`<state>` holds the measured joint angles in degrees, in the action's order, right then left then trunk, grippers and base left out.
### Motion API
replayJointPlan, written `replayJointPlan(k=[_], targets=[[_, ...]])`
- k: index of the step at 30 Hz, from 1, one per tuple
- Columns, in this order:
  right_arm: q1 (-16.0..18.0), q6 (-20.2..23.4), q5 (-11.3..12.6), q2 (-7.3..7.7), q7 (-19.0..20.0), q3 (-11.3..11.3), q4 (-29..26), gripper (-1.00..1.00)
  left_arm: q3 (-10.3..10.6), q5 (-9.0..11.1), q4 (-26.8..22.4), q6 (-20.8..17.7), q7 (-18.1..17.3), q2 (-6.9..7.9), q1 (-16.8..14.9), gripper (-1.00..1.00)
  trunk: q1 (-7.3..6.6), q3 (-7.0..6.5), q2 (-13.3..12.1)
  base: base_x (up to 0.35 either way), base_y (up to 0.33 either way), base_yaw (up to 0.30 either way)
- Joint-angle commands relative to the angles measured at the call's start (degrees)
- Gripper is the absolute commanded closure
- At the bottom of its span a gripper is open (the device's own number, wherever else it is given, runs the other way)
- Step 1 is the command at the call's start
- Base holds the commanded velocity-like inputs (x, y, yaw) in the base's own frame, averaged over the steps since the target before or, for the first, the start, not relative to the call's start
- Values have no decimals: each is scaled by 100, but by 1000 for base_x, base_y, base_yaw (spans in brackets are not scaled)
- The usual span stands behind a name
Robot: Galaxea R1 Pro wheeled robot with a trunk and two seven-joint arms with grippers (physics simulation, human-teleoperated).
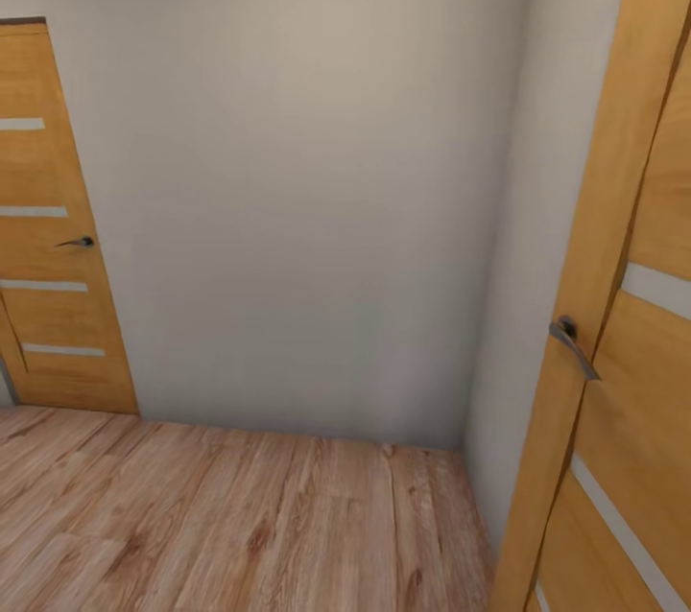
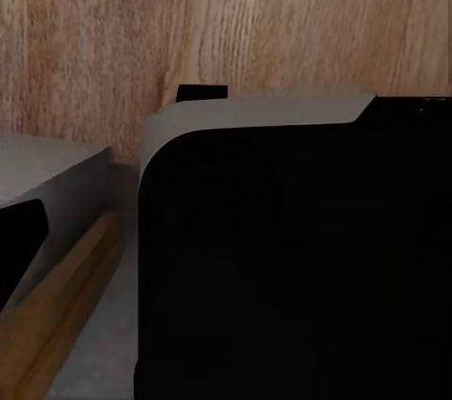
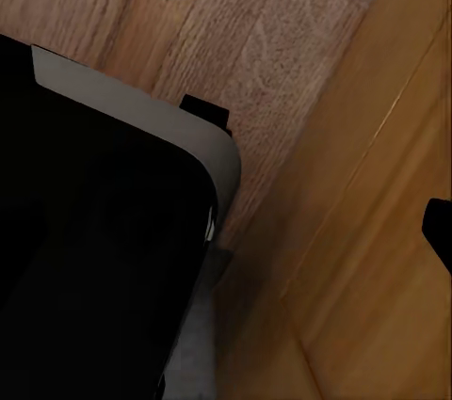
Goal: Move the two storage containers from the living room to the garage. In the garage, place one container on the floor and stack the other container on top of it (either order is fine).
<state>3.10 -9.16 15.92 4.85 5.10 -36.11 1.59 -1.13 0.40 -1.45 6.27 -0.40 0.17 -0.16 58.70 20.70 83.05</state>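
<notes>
The two storage containers are out of view, and so is the garage with its floor. In the head view I face a plain pale wall (image 1: 307, 190) in a corner of a room with light wood plank flooring (image 1: 230, 526). Both wrist views look down past my own dark base body (image 2: 292, 268) (image 3: 94, 249) onto the same plank flooring (image 2: 188, 14) (image 3: 188, 14).
A wooden door (image 1: 53, 238) with a dark handle (image 1: 77, 242) stands shut at the far left. Close on my right is a second wooden door (image 1: 624, 353) with a grey lever handle (image 1: 573, 343); its face (image 3: 377, 231) lies right beside my base. A side wall (image 1: 537, 238) meets the far wall.
</notes>
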Motion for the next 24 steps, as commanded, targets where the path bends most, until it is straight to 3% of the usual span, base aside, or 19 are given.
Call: replayJointPlan(k=[1,8,24], targets=[[7,-33,61,-1,35,-36,17,-100,-10,4,-1,15,-4,0,-2,-100,3,6,3,237,0,0],[7,-26,62,-1,35,-36,17,-100,-10,4,1,15,-4,0,-2,-100,3,6,3,79,0,0],[7,-33,64,-1,35,-36,17,-100,-10,4,1,15,-4,0,-2,-100,3,6,3,309,0,0]])
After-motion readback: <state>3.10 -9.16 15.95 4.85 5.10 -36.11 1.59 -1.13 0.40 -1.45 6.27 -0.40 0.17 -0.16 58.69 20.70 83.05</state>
